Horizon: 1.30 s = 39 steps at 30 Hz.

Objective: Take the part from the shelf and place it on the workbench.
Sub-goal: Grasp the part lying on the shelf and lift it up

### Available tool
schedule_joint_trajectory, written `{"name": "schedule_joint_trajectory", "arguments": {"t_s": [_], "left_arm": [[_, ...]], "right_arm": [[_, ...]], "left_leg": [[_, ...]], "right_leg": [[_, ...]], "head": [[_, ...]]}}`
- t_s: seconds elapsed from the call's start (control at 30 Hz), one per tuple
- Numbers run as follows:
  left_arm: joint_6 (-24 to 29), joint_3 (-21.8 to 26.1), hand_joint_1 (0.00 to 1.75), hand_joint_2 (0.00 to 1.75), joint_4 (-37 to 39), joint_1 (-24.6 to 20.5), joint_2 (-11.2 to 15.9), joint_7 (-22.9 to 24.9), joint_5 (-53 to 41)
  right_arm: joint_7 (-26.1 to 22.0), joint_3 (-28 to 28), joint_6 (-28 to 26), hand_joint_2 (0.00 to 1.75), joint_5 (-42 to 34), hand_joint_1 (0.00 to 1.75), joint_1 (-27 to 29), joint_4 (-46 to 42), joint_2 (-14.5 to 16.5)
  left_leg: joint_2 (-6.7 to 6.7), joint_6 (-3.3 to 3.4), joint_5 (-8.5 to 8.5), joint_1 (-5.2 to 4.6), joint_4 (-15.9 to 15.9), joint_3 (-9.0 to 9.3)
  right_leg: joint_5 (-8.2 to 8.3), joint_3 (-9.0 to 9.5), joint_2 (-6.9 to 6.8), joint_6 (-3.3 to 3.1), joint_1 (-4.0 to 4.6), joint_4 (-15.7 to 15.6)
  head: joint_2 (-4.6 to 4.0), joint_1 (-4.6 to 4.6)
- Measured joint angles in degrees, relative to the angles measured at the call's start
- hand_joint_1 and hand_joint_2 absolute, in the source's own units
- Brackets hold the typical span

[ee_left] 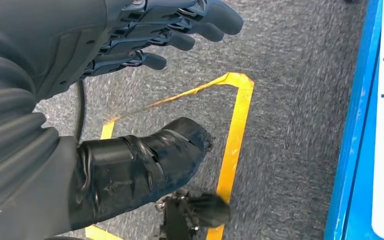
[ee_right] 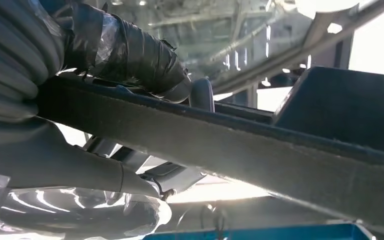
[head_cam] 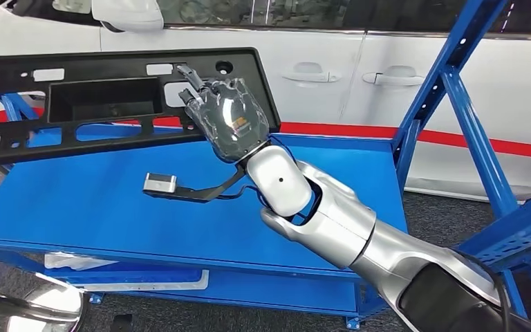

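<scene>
A long black plastic panel (head_cam: 104, 104) with several cut-outs hangs tilted above the blue workbench (head_cam: 97, 200). My right hand (head_cam: 225, 114) grips its right end, fingers reaching over the upper side. Close up in the right wrist view, the panel's dark edge (ee_right: 260, 150) runs across between the thumb (ee_right: 140, 55) and the other fingers. My left hand (ee_left: 145, 35) hangs over grey carpet with its fingers apart and nothing in it.
A white car (head_cam: 359, 69) stands behind the bench. Blue shelf posts (head_cam: 456, 90) rise at the right. Under my right wrist, a small grey camera on a black bracket (head_cam: 160, 183) sticks out above the bench top. Yellow floor tape (ee_left: 235, 135) marks the carpet near a blue frame (ee_left: 355, 150).
</scene>
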Motion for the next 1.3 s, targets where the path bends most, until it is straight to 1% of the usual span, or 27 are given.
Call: {"name": "schedule_joint_trajectory", "arguments": {"t_s": [0.1,0.13,0.17,0.2,0.27,0.3,0.33,0.43,0.47,0.5,0.6,0.63,0.67,0.73,0.8,0.87,0.93,0.97,1.0,1.03,1.1,1.13,1.17,1.2,1.23,1.27,1.3], "left_arm": [[0.1,0.0,0.00,1.75,0.0,-0.1,-0.1,0.0,0.1],[0.2,0.0,0.00,1.75,0.0,-0.1,-0.1,0.0,0.1],[0.2,0.0,0.00,1.75,0.0,-0.1,-0.1,0.0,0.2],[0.2,0.0,0.00,1.75,0.0,-0.1,-0.1,0.1,0.2],[0.3,0.0,0.00,1.75,0.0,-0.3,-0.1,0.1,0.2],[0.3,0.0,0.00,1.75,0.0,-0.4,-0.2,0.2,0.2],[0.3,0.0,0.00,1.75,0.0,-0.5,-0.2,0.2,0.2],[0.4,0.0,0.00,1.75,0.0,-0.4,-0.3,0.3,0.2],[0.4,0.0,0.00,1.75,0.0,-0.4,-0.4,0.4,0.2],[0.5,0.0,0.00,1.75,0.0,-0.4,-0.5,0.5,0.2],[0.5,0.0,0.00,1.75,0.0,-0.4,-0.5,0.8,0.0],[0.6,0.0,0.00,1.75,0.0,-0.4,-0.5,0.8,0.0],[0.6,0.0,0.00,1.75,0.0,-0.4,-0.5,1.0,0.0],[0.6,0.0,0.00,1.75,0.0,-0.4,-0.6,1.2,0.0],[0.6,0.0,0.00,1.75,0.0,-0.4,-0.7,1.4,0.0],[0.7,0.0,0.00,1.75,0.0,-0.4,-0.7,1.7,0.1],[0.8,0.0,0.00,1.75,0.0,-0.4,-0.7,1.9,0.2],[0.8,0.0,0.00,1.75,0.0,-0.4,-0.7,2.0,0.3],[0.9,0.0,0.00,1.75,0.0,-0.4,-0.7,2.0,0.3],[0.9,0.0,0.00,1.75,0.0,-0.4,-0.7,2.1,0.4],[0.9,-0.1,0.00,1.75,0.0,-0.4,-0.7,2.1,0.4],[1.0,-0.1,0.00,1.75,0.0,-0.4,-0.7,2.1,0.4],[1.0,-0.1,0.00,1.75,0.0,-0.4,-0.7,2.2,0.4],[1.0,-0.1,0.00,1.75,0.0,-0.4,-0.7,2.2,0.5],[1.0,-0.1,0.00,1.75,0.0,-0.5,-0.7,2.3,0.5],[1.0,-0.1,0.00,1.75,0.0,-0.5,-0.7,2.4,0.5],[1.0,-0.1,0.00,1.75,0.0,-0.7,-0.7,2.4,0.5]], "right_arm": [[0.0,-0.6,-0.1,1.75,-0.1,1.75,0.4,-1.2,0.0],[0.0,-0.7,0.0,1.75,-0.2,1.75,0.6,-1.5,0.0],[0.0,-0.8,0.0,1.75,-0.4,1.75,0.8,-1.8,0.0],[0.1,-0.9,0.1,1.75,-0.6,1.75,1.0,-2.1,0.0],[0.1,-1.1,0.1,1.75,-1.2,1.75,1.2,-2.8,0.0],[0.1,-1.3,0.1,1.75,-1.4,1.75,1.3,-3.1,0.0],[0.1,-1.5,0.1,1.75,-1.7,1.75,1.3,-3.4,0.0],[0.0,-1.8,0.1,1.75,-2.5,1.75,1.3,-3.9,0.0],[-0.1,-1.8,0.1,1.75,-2.8,1.75,1.3,-4.0,0.0],[-0.2,-1.9,0.1,1.75,-3.2,1.75,1.3,-4.1,-0.1],[-0.4,-2.0,0.2,1.75,-3.9,1.75,1.5,-4.4,-0.3],[-0.4,-2.0,0.2,1.75,-4.1,1.75,1.6,-4.5,-0.3],[-0.4,-2.0,0.3,1.75,-4.3,1.75,1.7,-4.6,-0.3],[-0.4,-2.0,0.5,1.75,-4.8,1.75,1.8,-4.7,-0.4],[-0.5,-2.0,0.6,1.75,-5.2,1.75,1.8,-5.1,-0.3],[-0.6,-2.0,0.9,1.75,-5.8,1.75,1.7,-5.5,-0.3],[-0.6,-2.0,1.1,1.75,-6.3,1.75,1.7,-5.6,-0.3],[-0.6,-2.0,1.2,1.75,-6.5,1.75,1.7,-5.7,-0.3],[-0.6,-2.0,1.3,1.75,-6.6,1.75,1.6,-5.7,-0.3],[-0.6,-2.0,1.4,1.75,-6.7,1.75,1.6,-5.7,-0.3],[-0.6,-2.0,1.4,1.75,-6.7,1.75,1.6,-5.7,-0.3],[-0.6,-2.0,1.4,1.75,-6.7,1.75,1.7,-5.7,-0.3],[-0.6,-2.0,1.4,1.75,-6.7,1.75,1.7,-5.7,-0.3],[-0.6,-2.0,1.4,1.75,-6.7,1.75,1.7,-5.7,-0.3],[-0.7,-2.0,1.4,1.75,-6.7,1.75,1.8,-5.7,-0.3],[-0.7,-2.0,1.3,1.75,-6.7,1.75,1.8,-5.7,-0.2],[-0.7,-2.0,1.3,1.75,-6.7,1.75,1.8,-5.8,-0.2]], "left_leg": [[0.04,-0.75,-6.29,0.21,9.7,-3.12],[0.04,-0.87,-7.17,0.25,11.6,-3.36],[0.04,-0.90,-7.04,0.27,11.5,-2.55],[0.04,-0.86,-6.09,0.30,9.1,-0.66],[0.03,-0.54,-3.77,0.23,1.1,4.56],[-0.04,-0.22,-2.94,0.09,-1.9,6.23],[-0.12,0.14,-2.50,-0.07,-3.6,6.99],[-0.12,1.30,-1.04,-0.20,-4.1,6.38],[0.01,1.73,-0.36,-0.10,-4.2,6.02],[0.17,2.16,0.38,0.04,-4.3,5.51],[0.38,2.89,2.24,-0.01,-4.3,3.26],[0.39,2.89,2.80,-0.05,-4.2,2.44],[0.39,2.85,3.34,-0.08,-4.2,1.64],[0.37,2.63,4.34,-0.10,-3.9,0.12],[0.35,2.17,5.12,-0.15,-3.4,-1.06],[0.36,1.50,5.92,-0.17,-3.3,-1.50],[0.33,0.71,6.66,-0.09,-3.6,-1.61],[0.28,0.36,6.09,-0.04,-3.3,-1.94],[0.24,0.05,4.53,0.04,-2.2,-2.48],[0.21,-0.22,1.97,0.16,0.1,-3.26],[0.21,-0.74,-3.47,0.32,6.9,-4.93],[0.22,-0.97,-4.76,0.40,10.1,-5.30],[0.22,-1.15,-4.64,0.43,11.9,-5.03],[0.23,-1.24,-3.43,0.46,12.1,-3.94],[0.23,-1.25,-1.81,0.49,10.4,-1.89],[0.22,-1.16,-0.91,0.51,7.2,0.89],[0.20,-0.96,-1.04,0.42,3.0,4.02]], "right_leg": [[1.01,-1.17,-0.08,-0.36,-0.05,-0.1],[1.40,-1.66,-0.08,-0.32,-0.04,0.0],[1.81,-2.19,-0.08,-0.25,-0.04,0.0],[2.24,-2.72,-0.07,-0.14,-0.05,0.0],[3.11,-3.56,-0.05,0.29,0.01,0.1],[3.54,-3.80,-0.05,0.61,0.07,0.1],[3.97,-3.91,-0.07,0.97,0.11,-0.1],[4.97,-4.08,-0.09,2.02,0.12,-0.6],[4.10,-4.48,-0.10,2.29,0.08,-0.2],[2.13,-5.19,-0.12,2.50,0.05,1.4],[-6.37,-7.89,-0.20,2.84,-0.12,11.5],[-7.62,-8.06,-0.20,2.90,-0.13,14.4],[-7.63,-7.35,-0.20,2.90,-0.13,15.5],[-5.45,-2.84,-0.20,2.65,-0.11,11.8],[-4.65,3.19,-0.19,2.15,0.11,4.1],[-5.00,5.78,-0.17,1.76,0.45,-0.1],[-4.15,5.45,-0.26,1.20,0.47,-0.7],[-3.60,5.11,-0.37,0.77,0.34,-1.0],[-2.88,4.60,-0.48,0.26,0.16,-1.2],[-2.16,3.94,-0.58,-0.12,-0.02,-1.3],[-0.87,2.25,-0.61,-0.46,-0.01,-1.3],[-0.21,1.31,-0.61,-0.42,0.01,-1.2],[0.44,0.32,-0.61,-0.36,0.02,-1.0],[1.07,-0.70,-0.61,-0.25,0.00,-0.9],[1.69,-1.71,-0.60,-0.10,-0.02,-0.6],[2.26,-2.55,-0.60,0.10,-0.03,-0.4],[2.77,-3.26,-0.60,0.35,0.04,-0.2]], "head": [[0.00,-0.21],[0.00,-0.20],[0.00,-0.21],[0.00,-0.21],[0.00,-0.21],[0.00,-0.12],[0.00,-0.04],[0.00,0.14],[0.00,0.19],[0.00,0.28],[0.00,0.55],[0.00,0.55],[0.00,0.55],[0.00,0.55],[0.01,0.47],[0.01,0.55],[0.01,0.76],[0.01,0.79],[0.00,0.64],[0.00,0.51],[0.00,0.22],[0.00,0.24],[0.00,0.22],[0.00,0.21],[0.00,0.21],[0.00,0.20],[0.00,0.20]]}}
